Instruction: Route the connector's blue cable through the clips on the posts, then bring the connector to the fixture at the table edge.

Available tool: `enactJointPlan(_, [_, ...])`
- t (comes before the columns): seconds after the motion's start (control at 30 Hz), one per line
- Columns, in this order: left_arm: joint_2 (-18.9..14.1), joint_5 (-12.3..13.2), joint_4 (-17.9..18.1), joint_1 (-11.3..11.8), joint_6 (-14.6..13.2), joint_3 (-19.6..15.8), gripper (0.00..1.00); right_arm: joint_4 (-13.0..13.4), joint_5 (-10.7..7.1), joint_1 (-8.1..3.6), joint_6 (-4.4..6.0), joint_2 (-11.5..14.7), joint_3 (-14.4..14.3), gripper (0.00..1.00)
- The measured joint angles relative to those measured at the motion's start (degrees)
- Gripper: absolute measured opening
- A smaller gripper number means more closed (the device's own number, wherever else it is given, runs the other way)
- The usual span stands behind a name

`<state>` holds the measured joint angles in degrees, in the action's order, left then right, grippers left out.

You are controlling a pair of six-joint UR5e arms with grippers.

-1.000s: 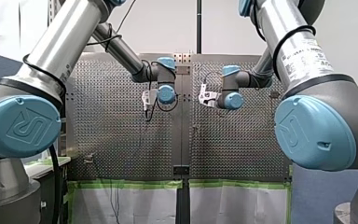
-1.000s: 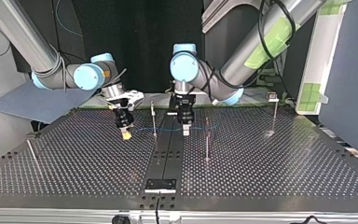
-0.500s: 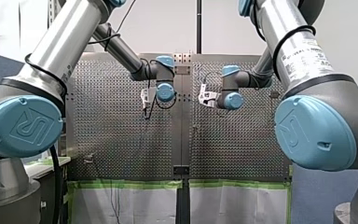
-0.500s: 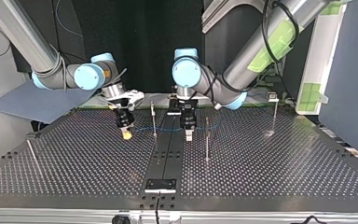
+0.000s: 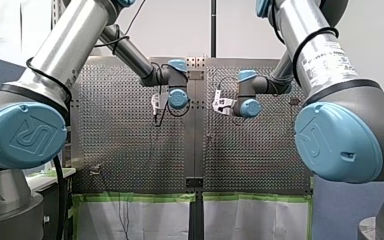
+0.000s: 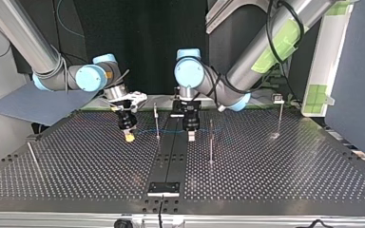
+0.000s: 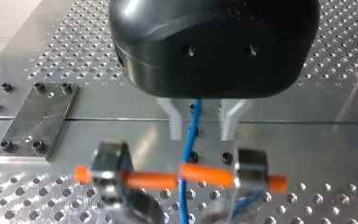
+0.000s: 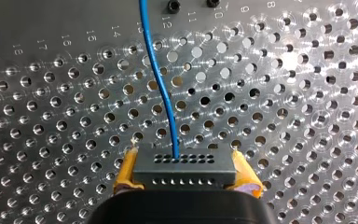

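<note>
Connector [image 8: 185, 164] sits clamped between the yellow pads [image 8: 127, 173] of my right gripper [image 8: 186, 176], its blue cable [image 8: 161, 84] running ahead over the perforated table [image 8: 307, 116]. My left gripper [image 7: 201, 125] is closed, fingers [image 7: 175, 122] together. The cable is pinched between their orange rod tips. In the top view a thin post [image 6: 156, 121] stands between the two grippers and a second post [image 6: 211, 142] stands just outside my left one. The fixture [image 6: 163, 188] lies well apart from both, at the near edge.
</note>
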<state>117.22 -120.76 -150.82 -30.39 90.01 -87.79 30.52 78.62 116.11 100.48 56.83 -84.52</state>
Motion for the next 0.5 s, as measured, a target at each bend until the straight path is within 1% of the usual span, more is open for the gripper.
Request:
enactJointPlan(0.27, [0.0, 0.0, 0.2, 0.0, 0.8, 0.0, 0.0, -0.1, -0.02, -0.04, -0.01, 0.0, 0.0, 0.0])
enactJointPlan(0.37, [0.0, -0.4, 0.2, -0.1, 0.9, -0.2, 0.0, -0.5, -0.03, -0.15, 0.0, 0.0, 0.0, 0.0])
enactJointPlan(0.5, [0.0, -0.7, 0.4, -0.2, 0.9, -1.2, 0.0, -1.8, 0.08, -0.43, -0.03, 0.0, 0.0, 0.0])
